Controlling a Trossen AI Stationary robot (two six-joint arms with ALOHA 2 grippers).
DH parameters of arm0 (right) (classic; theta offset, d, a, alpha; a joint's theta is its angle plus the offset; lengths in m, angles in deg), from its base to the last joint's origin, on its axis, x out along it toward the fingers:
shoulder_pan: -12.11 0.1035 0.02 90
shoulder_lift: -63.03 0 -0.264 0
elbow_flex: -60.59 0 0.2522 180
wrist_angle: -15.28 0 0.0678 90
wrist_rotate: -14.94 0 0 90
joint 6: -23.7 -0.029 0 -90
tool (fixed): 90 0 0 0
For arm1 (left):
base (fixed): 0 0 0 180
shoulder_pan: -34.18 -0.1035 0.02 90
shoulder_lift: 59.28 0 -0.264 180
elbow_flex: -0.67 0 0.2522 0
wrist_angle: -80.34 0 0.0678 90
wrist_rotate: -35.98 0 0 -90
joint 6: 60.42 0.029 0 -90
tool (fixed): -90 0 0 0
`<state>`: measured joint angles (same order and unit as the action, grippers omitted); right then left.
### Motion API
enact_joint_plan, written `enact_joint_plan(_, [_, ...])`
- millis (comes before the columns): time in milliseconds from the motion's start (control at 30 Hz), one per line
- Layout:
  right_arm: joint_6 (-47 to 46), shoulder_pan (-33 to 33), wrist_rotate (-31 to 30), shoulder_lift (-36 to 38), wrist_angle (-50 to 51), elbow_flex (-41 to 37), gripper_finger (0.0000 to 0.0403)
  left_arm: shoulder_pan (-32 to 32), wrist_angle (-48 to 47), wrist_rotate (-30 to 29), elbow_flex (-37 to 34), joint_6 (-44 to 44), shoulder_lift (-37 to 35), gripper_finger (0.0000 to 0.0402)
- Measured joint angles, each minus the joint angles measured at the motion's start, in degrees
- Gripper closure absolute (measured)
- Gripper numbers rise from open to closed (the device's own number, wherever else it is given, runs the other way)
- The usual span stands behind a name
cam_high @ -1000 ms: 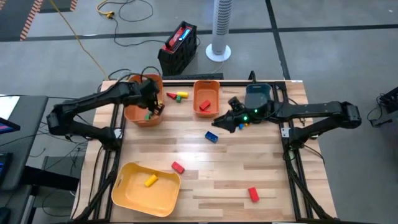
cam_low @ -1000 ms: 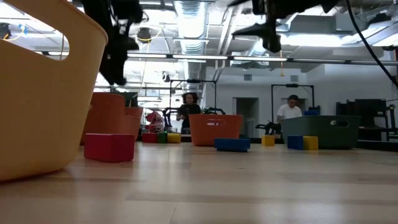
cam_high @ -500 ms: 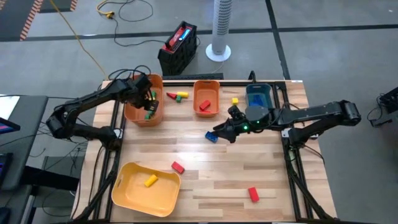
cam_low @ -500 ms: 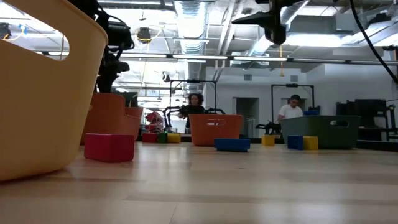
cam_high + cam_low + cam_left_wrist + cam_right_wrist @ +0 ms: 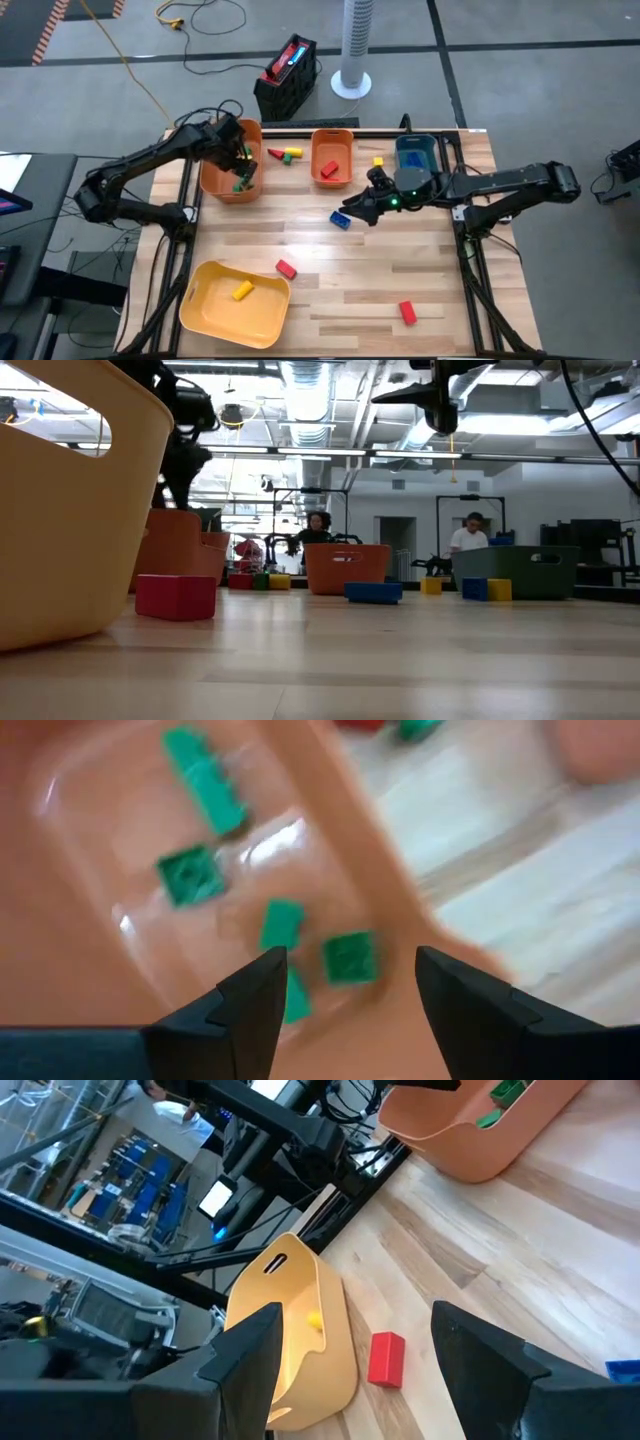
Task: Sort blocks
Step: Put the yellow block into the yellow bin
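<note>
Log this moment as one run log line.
left gripper open above green blocks in orange bin | right gripper open over blue block

Even overhead light, soft shadows; glare from ceiling lights in low view; left wrist view motion-blurred.

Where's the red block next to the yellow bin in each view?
High view: red block on the table off the yellow bin's upper right corner.
Low view: block at left, just right of the bin wall.
Left wrist view: not in it.
Right wrist view: block just right of the bin.
Shared landmark: the yellow bin.
</note>
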<state>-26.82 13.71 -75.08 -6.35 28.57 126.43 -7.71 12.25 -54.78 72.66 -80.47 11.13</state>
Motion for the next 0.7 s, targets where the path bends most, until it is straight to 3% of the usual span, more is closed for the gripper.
enact_joint_plan(200, [-0.26, -2.06, -1.44, 0.00, 3.10, 0.04, 0.0137, 3.07, 0.21, 1.07, 6.84, 5.40, 1.84, 0.0185])
enact_joint_plan(467, [-1.75, 0.47, -4.48, -1.99, 20.32, 0.09, 0.0137, 8.74, -1.47, 8.03, 18.57, 11.80, 11.28, 0.0196])
enact_joint_plan(700, [4.63, 1.91, -4.31, -5.93, 33.78, 0.02, 0.0137, 12.39, 7.85, 7.72, 22.80, 14.28, 13.11, 0.0197])
